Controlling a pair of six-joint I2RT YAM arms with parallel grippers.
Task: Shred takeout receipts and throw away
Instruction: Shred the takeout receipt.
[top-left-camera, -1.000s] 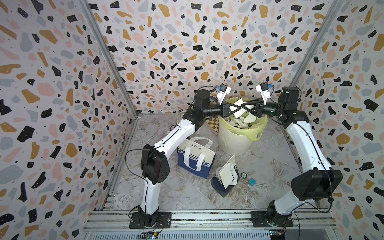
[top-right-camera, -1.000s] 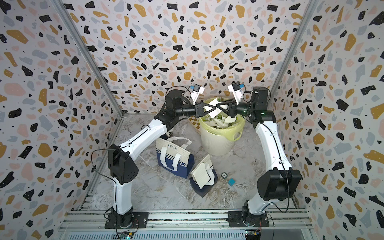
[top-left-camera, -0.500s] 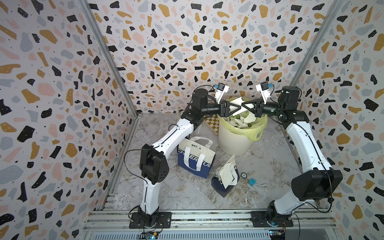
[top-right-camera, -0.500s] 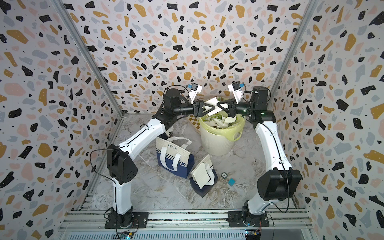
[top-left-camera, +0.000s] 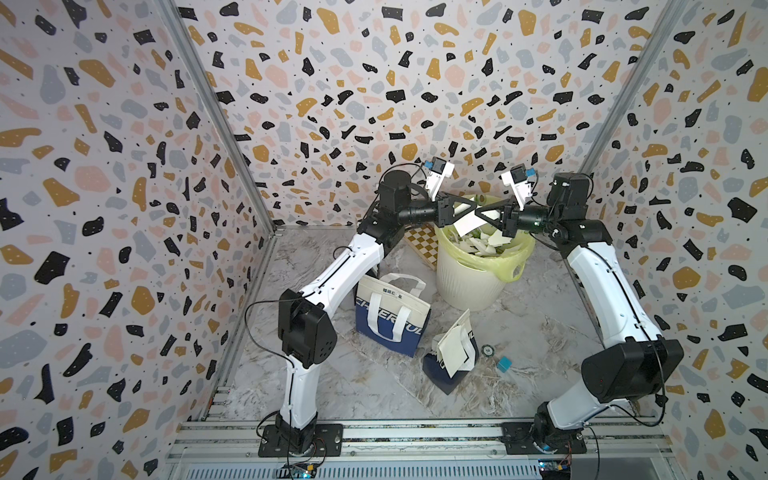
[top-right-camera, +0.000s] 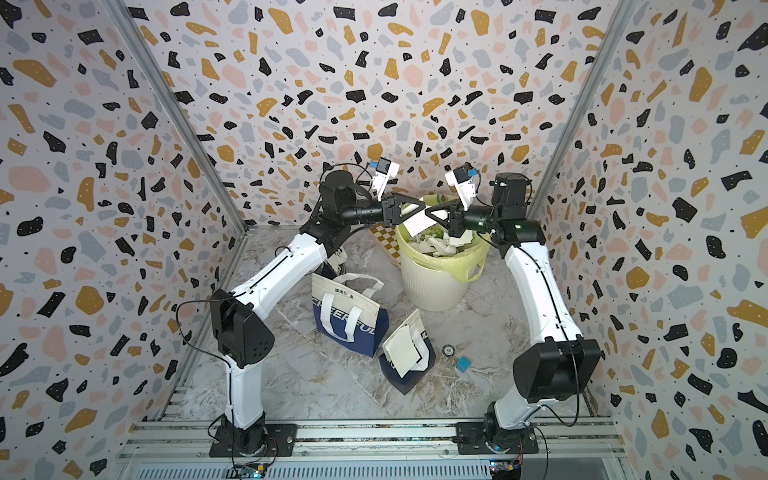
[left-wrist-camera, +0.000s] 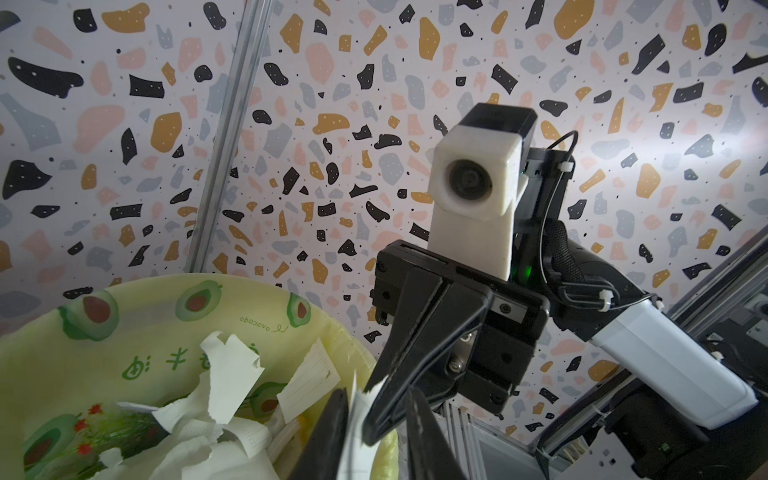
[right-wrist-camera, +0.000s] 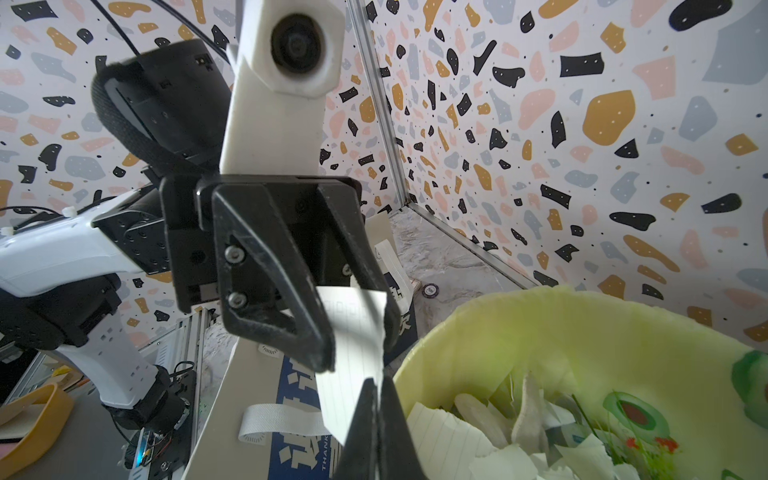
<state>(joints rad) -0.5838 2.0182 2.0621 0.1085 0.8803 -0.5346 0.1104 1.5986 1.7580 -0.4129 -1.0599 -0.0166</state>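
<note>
- A navy-and-cream fabric tote bag (top-left-camera: 390, 320) with white handles stands upright on the grey marbled tabletop (top-left-camera: 374, 399), just beside the left arm's white forearm.
- Behind it, a yellow-and-white checked board (top-left-camera: 422, 245) lies between that arm and the bin.
- The black left gripper (right-wrist-camera: 357, 345) reaches level over the bin's mouth. Its jaws stand a narrow gap apart with the paper between them, and whether they press on it cannot be told.
- That paper is a plain off-white receipt strip (right-wrist-camera: 353, 374), thin. In both top views it hangs from the meeting fingertips above the bin.
- The black right gripper (left-wrist-camera: 374, 411) comes in from the opposite side, tip to tip with the left one. Its jaws are pinched together on the strip's edge.
- Below them sits the cream ribbed plastic bin (top-left-camera: 469, 286), lined with a pale yellow-green liner bag (left-wrist-camera: 137, 299) printed with avocados. Ragged white scraps (top-left-camera: 484, 247) of receipts are piled inside.
- In front of the bin, a second navy tote bag (top-left-camera: 440, 376) lies tipped over, with an off-white rectangular receipt sheet (top-left-camera: 453, 353) resting against it.
- Just right of that bag lie a small dark round disc (top-left-camera: 487, 351) and a teal cube (top-left-camera: 504, 363), near each other and apart from the bin.
</note>
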